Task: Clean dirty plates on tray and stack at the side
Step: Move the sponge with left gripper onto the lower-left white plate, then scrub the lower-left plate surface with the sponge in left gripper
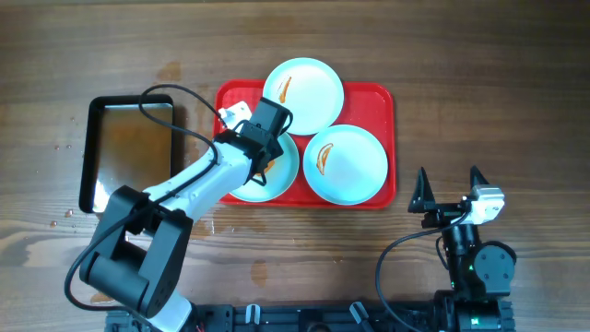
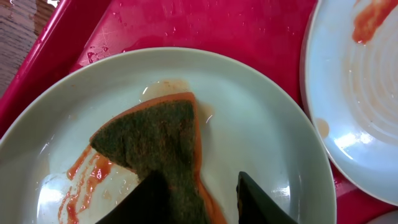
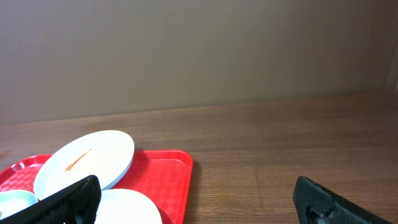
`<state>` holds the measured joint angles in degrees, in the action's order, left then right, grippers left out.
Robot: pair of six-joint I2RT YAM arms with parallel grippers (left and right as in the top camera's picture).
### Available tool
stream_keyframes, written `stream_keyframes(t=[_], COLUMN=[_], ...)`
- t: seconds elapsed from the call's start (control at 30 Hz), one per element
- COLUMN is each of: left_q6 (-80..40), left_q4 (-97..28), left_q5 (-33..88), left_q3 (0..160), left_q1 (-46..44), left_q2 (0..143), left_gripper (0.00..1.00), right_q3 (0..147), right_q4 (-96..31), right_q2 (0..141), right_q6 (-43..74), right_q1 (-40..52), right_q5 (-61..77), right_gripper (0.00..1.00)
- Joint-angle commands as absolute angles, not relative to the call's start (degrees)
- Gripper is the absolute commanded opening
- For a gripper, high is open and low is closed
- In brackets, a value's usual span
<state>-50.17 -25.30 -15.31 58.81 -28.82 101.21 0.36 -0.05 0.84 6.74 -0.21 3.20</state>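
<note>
Three pale plates sit on the red tray (image 1: 373, 101): one at the back (image 1: 309, 92), one front right (image 1: 350, 166) and one front left (image 1: 286, 175), each with an orange-brown smear. My left gripper (image 1: 263, 148) hangs low over the front-left plate (image 2: 261, 124). A green-topped orange sponge (image 2: 155, 137) lies on that plate beside a sauce smear (image 2: 84, 180). The left gripper (image 2: 199, 177) straddles the sponge; the left finger overlaps it and a gap shows at the right finger. My right gripper (image 1: 450, 180) stands wide open and empty right of the tray (image 3: 165, 174).
A dark metal pan (image 1: 129, 152) lies left of the tray, with the left arm's cable (image 1: 161, 101) looping over it. Water drops spot the wooden table (image 1: 64, 217) near the pan. The right wrist view shows the back plate (image 3: 87, 162) and bare wood beyond.
</note>
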Motion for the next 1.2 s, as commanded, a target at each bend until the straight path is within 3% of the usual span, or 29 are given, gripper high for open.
stream_keyframes(t=[0.0,0.43,0.9,0.93,0.97,1.0,1.17], left_q6=[-53.3,-54.5,-60.9,-60.9,-60.9,-60.6,-58.8], left_q4=[-26.5,-29.2,-29.4,-29.4,-29.4,-29.4,-29.4], left_q5=[-17.4,-14.0,-13.5,-13.6,-13.5,-13.5,-13.5], left_q3=[58.8,59.0,58.7,58.7,58.7,58.7,58.8], left_q1=[-29.0,-29.0,-29.1,-29.0,-29.0,-29.0,-29.0], left_q2=[102.5,94.1,104.9,104.9,104.5,104.2,98.6], left_gripper=[0.31,0.31,0.36,0.35,0.25,0.07,0.04], right_q3=[0.3,0.3,0.3,0.3,0.3,0.3,0.3], right_q4=[0.1,0.1,0.1,0.1,0.1,0.1,0.1], right_q2=[0.4,0.4,0.5,0.5,0.5,0.5,0.5], right_q6=[6.1,6.1,6.1,6.1,6.1,6.1,6.1], right_q1=[-0.5,-0.5,-0.5,-0.5,-0.5,-0.5,-0.5], right_q5=[3.7,3.7,3.7,3.7,3.7,3.7,3.7], right_gripper=[1.00,0.99,1.00,1.00,1.00,1.00,1.00])
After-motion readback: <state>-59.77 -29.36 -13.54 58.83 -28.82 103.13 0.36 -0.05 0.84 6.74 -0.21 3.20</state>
